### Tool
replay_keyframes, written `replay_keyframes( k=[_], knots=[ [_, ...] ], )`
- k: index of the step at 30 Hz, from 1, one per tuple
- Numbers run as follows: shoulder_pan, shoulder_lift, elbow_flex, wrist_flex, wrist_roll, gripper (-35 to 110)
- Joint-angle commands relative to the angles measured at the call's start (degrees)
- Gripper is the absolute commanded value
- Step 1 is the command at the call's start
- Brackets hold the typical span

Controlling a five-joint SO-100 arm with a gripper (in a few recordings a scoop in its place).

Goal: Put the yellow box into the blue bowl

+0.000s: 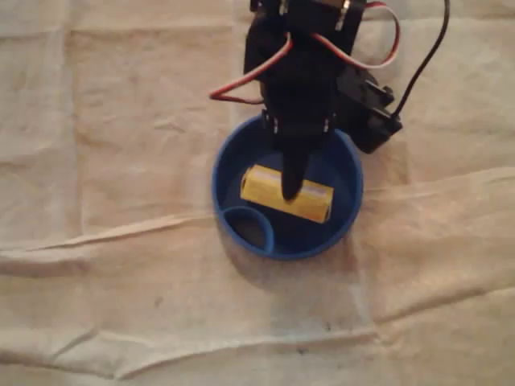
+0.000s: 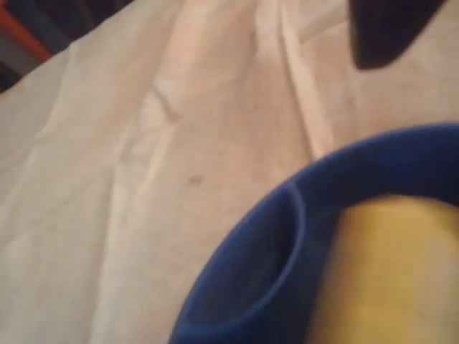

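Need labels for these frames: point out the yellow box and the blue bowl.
yellow box (image 1: 261,186): overhead view, left half of its top.
blue bowl (image 1: 355,190): overhead view, right side of its wall.

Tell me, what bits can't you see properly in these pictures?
1. Gripper: in the overhead view the arm covers it, so open or shut cannot be told.
2. Yellow box: its middle hides under the gripper; the wrist view shows it blurred and cut off by the edge.
3. Blue bowl: its top rim in the overhead view sits under the arm; the wrist view crops it.
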Motion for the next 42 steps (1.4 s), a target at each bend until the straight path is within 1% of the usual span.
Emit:
replay_keyframes(
  k=[1, 5, 7, 10, 14, 15, 18, 20, 24, 26, 38, 42],
  knots=[
    [1.1, 6.6, -3.3, 0.1, -0.4, 31],
    [1.2, 8.9, -3.3, 0.1, -0.4, 30],
    [1.2, 10.8, -3.3, 0.2, -0.4, 27],
    [1.2, 14.4, -3.2, 0.2, -0.4, 17],
    [1.2, 19.3, -2.5, 0.2, -0.4, -1],
    [1.2, 20.4, -2.5, 0.2, -0.4, -3],
    [1.2, 23.7, -2.5, 0.3, -0.4, 2],
    [1.2, 26.6, -2.5, 1.5, -0.4, 3],
    [0.5, 34.5, -2.5, 8.2, -0.3, -1],
    [0.4, 38.5, -2.5, 10.9, 0.4, 0],
    [0.4, 58.4, -2.3, 10.2, 0.5, 0],
    [0.3, 64.6, 1.4, 10.2, 0.5, 0]
  ],
)
